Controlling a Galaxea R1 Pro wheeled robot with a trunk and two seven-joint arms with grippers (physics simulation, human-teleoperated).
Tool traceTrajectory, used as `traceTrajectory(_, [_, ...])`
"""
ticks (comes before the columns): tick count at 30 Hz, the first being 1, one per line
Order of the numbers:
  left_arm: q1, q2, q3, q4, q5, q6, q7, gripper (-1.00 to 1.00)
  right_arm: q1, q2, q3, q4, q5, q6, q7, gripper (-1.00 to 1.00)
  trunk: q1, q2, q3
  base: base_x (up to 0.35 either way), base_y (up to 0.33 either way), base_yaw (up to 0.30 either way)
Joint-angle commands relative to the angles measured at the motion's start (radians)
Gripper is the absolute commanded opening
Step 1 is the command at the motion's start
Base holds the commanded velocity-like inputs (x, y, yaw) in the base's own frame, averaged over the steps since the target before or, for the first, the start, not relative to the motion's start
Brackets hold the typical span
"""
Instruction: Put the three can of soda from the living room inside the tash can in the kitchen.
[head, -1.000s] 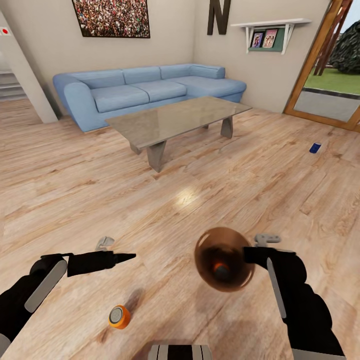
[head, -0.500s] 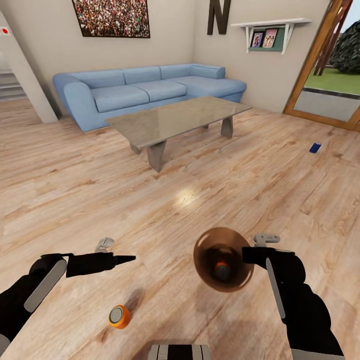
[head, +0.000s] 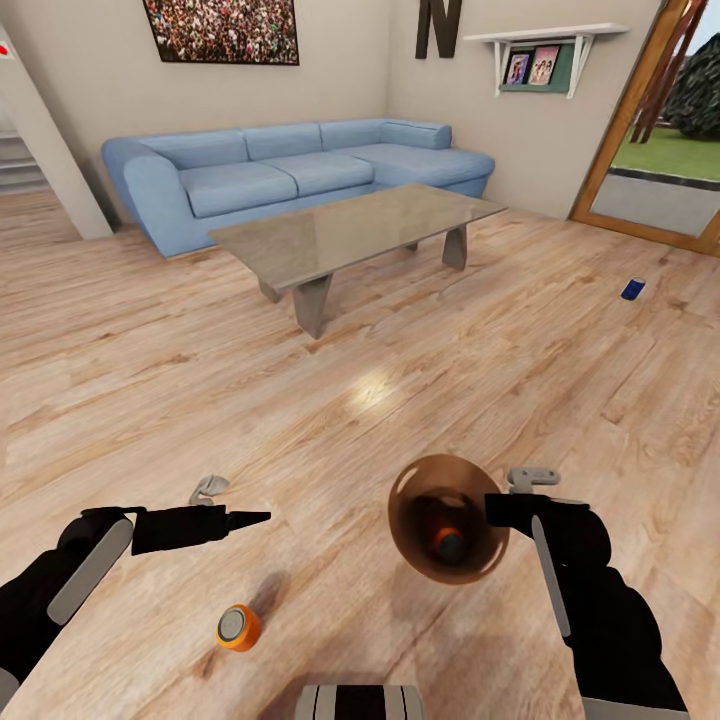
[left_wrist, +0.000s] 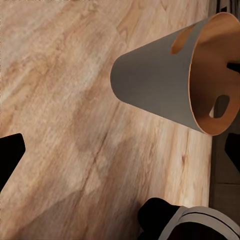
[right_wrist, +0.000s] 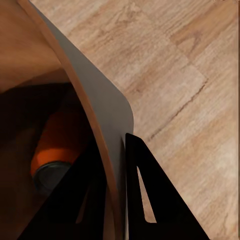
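Right fingers (right_wrist: 97, 200) pinching trash can (head: 420, 500) rim, orange can (right_wrist: 60, 137) inside

Right wrist view. Thin curved wall of round brown bin (right_wrist: 102, 107), grey outside, copper-brown inside, runs through the frame. Right tool (right_wrist: 116, 200) clamped on that wall at the rim: one black triangular finger (right_wrist: 150, 195) against the grey outer face, the other black finger (right_wrist: 82, 200) against the inner face, wall pinched between. Inside the bin, in shadow, one bright orange soda can with silver-grey end (right_wrist: 57, 147), lying tilted against the inner wall, close to the inner finger. Beyond the bin, light wood plank floor (right_wrist: 185, 65) with visible grain and board seams.
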Motion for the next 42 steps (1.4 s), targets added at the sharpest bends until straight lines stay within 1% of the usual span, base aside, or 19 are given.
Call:
traceTrajectory(1, [0.0, 0.0, 0.0, 0.0, 0.0, -0.001, 0.0, 1.0, 0.0, 0.0, 0.001, 0.0, -0.017, 0.001, 0.004, -1.0, 0.0, 0.0, 0.0, 0.0, 0.0, 0.0])
traceTrajectory(3, [0.0, 0.0, 0.0, -0.002, 0.001, -0.002, -0.001, 1.0, 0.0, 0.0, 0.001, 0.0, -0.017, 0.001, 0.004, -1.0, 0.0, 0.0, 0.0, 0.0, 0.0, 0.0])
traceTrajectory(7, [0.0, 0.0, 0.0, -0.003, 0.001, -0.002, -0.002, 1.0, 0.0, -0.001, 0.002, 0.0, -0.017, 0.001, 0.004, -1.0, 0.002, -0.001, -0.015, 0.0, 0.0, 0.0])
traceTrajectory(21, [0.0, 0.0, 0.0, -0.003, 0.001, -0.002, -0.008, 1.0, 0.0, -0.004, 0.002, 0.0, -0.017, 0.001, 0.004, -1.0, 0.002, -0.001, -0.015, 0.0, 0.0, 0.0])
traceTrajectory(26, [0.0, 0.0, 0.0, -0.003, 0.001, -0.004, -0.008, 1.0, 0.001, -0.004, 0.002, 0.0, -0.017, 0.001, 0.004, -1.0, 0.004, -0.002, -0.035, 0.0, 0.0, 0.0])
traceTrajectory(42, [0.0, 0.0, 0.0, -0.005, 0.001, -0.005, -0.008, 1.0, 0.001, -0.005, 0.002, 0.0, -0.017, 0.001, 0.004, -1.0, 0.004, -0.002, -0.035, 0.0, 0.0, 0.0])
